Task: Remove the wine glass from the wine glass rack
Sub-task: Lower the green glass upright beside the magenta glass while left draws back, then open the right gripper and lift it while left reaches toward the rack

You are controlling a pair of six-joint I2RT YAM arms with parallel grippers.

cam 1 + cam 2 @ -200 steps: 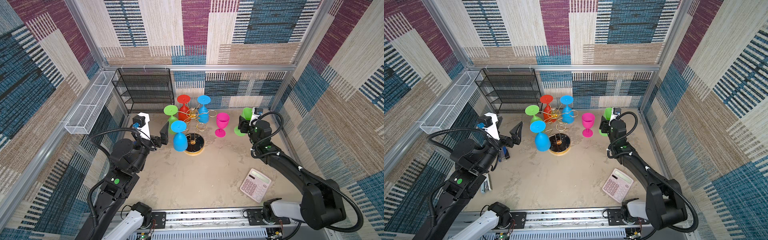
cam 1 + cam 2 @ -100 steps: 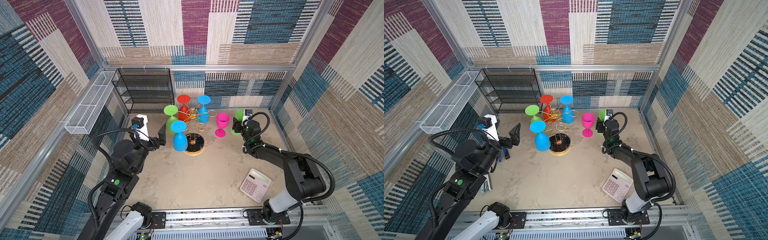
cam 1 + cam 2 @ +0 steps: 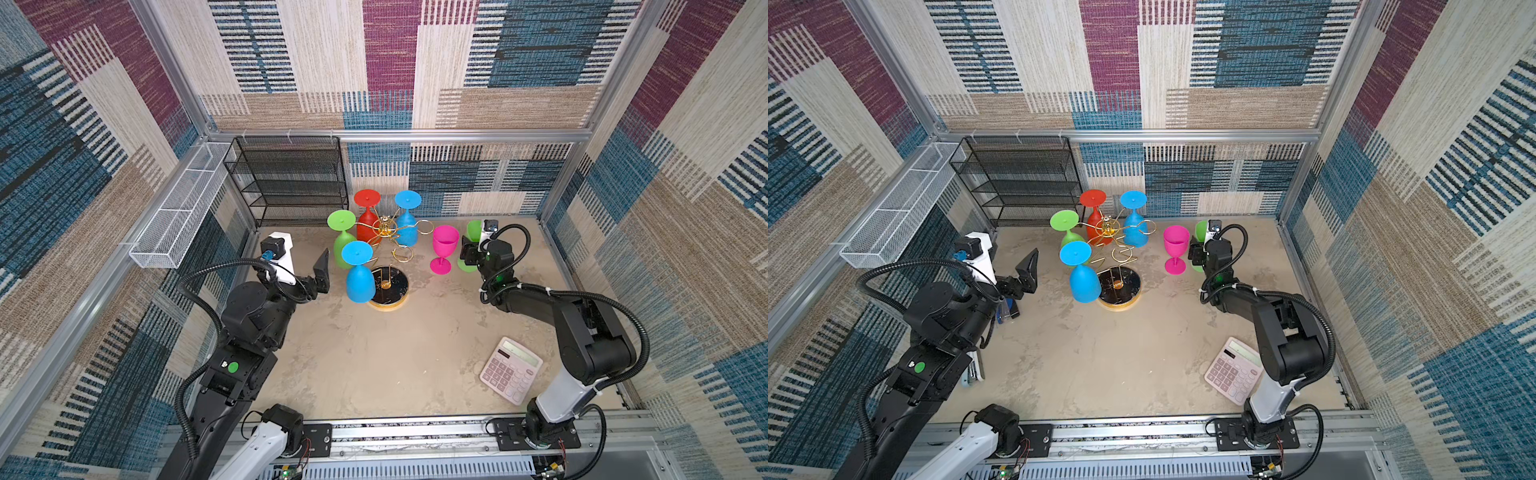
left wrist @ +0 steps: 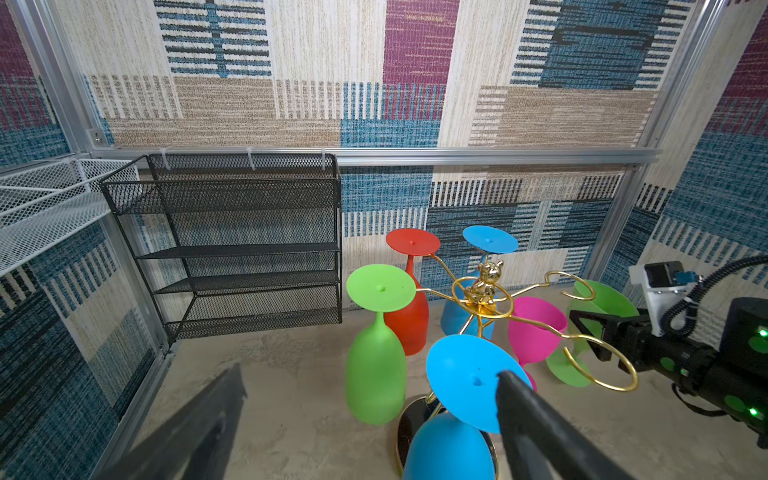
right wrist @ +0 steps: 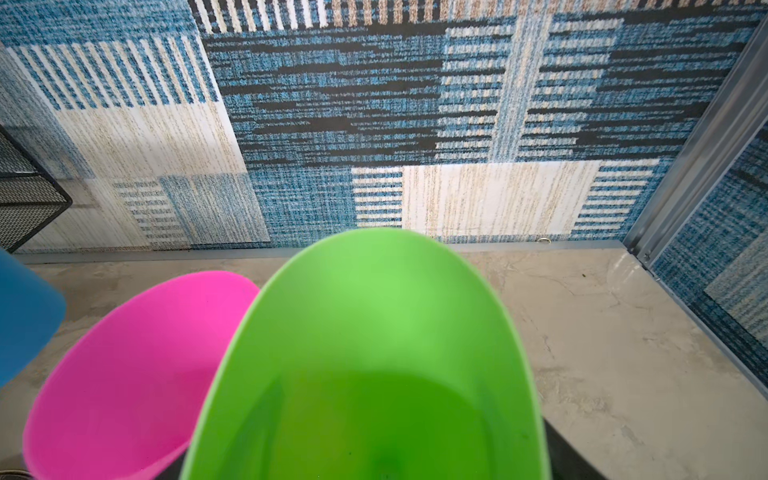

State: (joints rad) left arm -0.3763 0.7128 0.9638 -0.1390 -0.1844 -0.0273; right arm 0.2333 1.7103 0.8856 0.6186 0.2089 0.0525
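While the empty, wide-open left hand (image 3: pixel 322 272) is being held at nine o'clock of the wine glass rack (image 3: pixel 397 291), the near blue glass (image 3: pixel 359 282) is being endangered by a careless finger; whether the right hand (image 3: pixel 469 253) is gripping cannot be told.

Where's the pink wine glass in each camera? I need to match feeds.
In a top view: pink wine glass stands upright on the table, right of the wine glass rack.
In a top view: pink wine glass also right of the rack.
Left wrist: pink bowl behind the rack's gold arms.
Right wrist: open bowl beside the upright green glass.
Shared landmark: that green glass, in all four.
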